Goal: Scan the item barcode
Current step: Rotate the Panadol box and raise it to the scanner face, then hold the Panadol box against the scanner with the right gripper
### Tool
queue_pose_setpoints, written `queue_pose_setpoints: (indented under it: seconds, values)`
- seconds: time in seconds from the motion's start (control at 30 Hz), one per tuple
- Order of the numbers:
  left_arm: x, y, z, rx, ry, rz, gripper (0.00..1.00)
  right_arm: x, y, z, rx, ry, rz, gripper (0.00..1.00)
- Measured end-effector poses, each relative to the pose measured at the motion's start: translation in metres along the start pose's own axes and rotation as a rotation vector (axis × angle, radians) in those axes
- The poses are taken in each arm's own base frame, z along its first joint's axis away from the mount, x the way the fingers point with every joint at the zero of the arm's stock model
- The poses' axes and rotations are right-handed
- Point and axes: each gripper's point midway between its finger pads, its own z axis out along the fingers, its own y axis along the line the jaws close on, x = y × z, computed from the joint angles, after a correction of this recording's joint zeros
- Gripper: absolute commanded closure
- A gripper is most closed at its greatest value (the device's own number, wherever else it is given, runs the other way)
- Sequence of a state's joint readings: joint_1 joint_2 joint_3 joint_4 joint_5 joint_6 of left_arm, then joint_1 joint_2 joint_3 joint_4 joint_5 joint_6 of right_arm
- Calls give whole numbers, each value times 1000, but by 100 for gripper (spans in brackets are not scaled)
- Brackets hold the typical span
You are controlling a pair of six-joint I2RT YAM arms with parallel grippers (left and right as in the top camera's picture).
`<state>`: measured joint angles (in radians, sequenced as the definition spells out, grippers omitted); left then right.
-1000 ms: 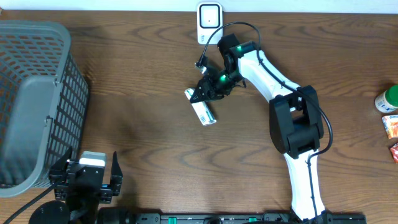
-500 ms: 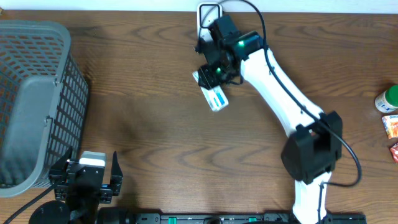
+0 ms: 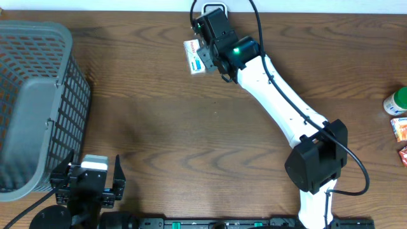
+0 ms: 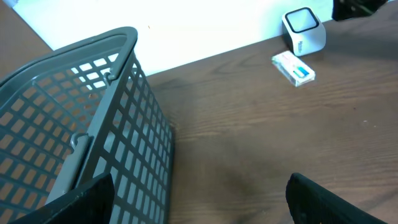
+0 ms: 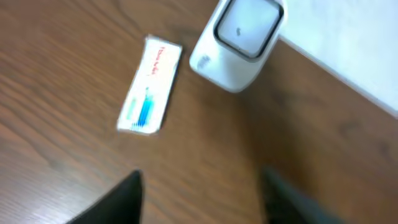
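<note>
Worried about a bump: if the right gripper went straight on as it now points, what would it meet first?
Probably the bare table just ahead of the right gripper; only wood shows between its open fingers. Beyond stands the scanner; the box lies off to the side. Depth is unclear.

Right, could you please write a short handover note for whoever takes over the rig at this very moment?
Left gripper: open, empty, low beside the grey plastic mesh basket.
Right gripper: open, empty, above the packet and scanner.
Item: the small flat white packet with blue and red print lies on the brown wooden table, close beside the white barcode scanner with a dark window, held by neither arm.
Done: the packet is at the scanner; whether a scan registered cannot be told.
Left: probably pick the packet up, present its barcode to the window and confirm the read.
</note>
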<state>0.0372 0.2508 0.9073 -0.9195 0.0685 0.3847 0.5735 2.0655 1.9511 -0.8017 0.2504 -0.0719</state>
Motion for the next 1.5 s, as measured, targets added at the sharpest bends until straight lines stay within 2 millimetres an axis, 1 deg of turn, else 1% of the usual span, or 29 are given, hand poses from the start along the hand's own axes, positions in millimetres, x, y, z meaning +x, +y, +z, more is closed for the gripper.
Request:
queue_pose_setpoints:
  seconds: [0.13, 0.27, 0.3, 0.33, 0.37, 0.4, 0.53, 0.57, 0.67, 0.77, 0.83, 0.9, 0.93, 1.0, 1.07, 1.1, 1.17, 1.33, 1.5]
  values:
    - [0, 0, 0, 0, 0, 0, 14, 12, 7, 0, -40, 46, -22, 35]
    - [0, 0, 0, 0, 0, 0, 14, 13, 22, 5, -102, 48, -26, 34]
    - [0, 0, 0, 0, 0, 0, 14, 12, 25, 9, -111, 42, -23, 31]
    - [0, 0, 0, 0, 0, 0, 13, 10, 28, 15, -116, 35, -19, 25]
    - [0, 0, 0, 0, 0, 0, 14, 9, 32, 23, -125, 26, -11, 4]
    - [0, 0, 0, 0, 0, 0, 14, 11, 40, 39, -135, 27, 7, 1]
    - [0, 0, 0, 0, 0, 0, 14, 19, 54, 99, -124, 19, 100, 1]
    - [0, 0, 0, 0, 0, 0, 14, 27, 56, 115, -108, 33, 131, 1]
    - [0, 0, 0, 0, 0, 0, 14, 47, 60, 148, -70, 65, 220, 1]
    - [0, 0, 0, 0, 0, 0, 13, 52, 61, 163, -50, 57, 299, 1]
    - [0, 0, 0, 0, 0, 0, 14, 48, 60, 165, -45, 36, 342, 1]
    - [0, 0, 0, 0, 0, 0, 13, 41, 59, 165, -43, 9, 387, 4]
    - [0, 0, 0, 0, 0, 0, 14, 39, 59, 165, -43, 2, 400, 7]
    - [0, 0, 0, 0, 0, 0, 14, 42, 60, 168, -40, 6, 431, 13]
    - [0, 0, 0, 0, 0, 0, 14, 48, 63, 176, -40, 19, 456, 15]
    - [0, 0, 0, 0, 0, 0, 14, 49, 60, 179, -17, 10, 460, 16]
    - [0, 0, 0, 0, 0, 0, 14, 47, 62, 181, -18, 1, 469, 20]
    - [0, 0, 0, 0, 0, 0, 14, 44, 61, 185, -6, -11, 491, 46]
    - [0, 0, 0, 0, 0, 0, 14, 48, 60, 184, 1, 17, 495, 61]
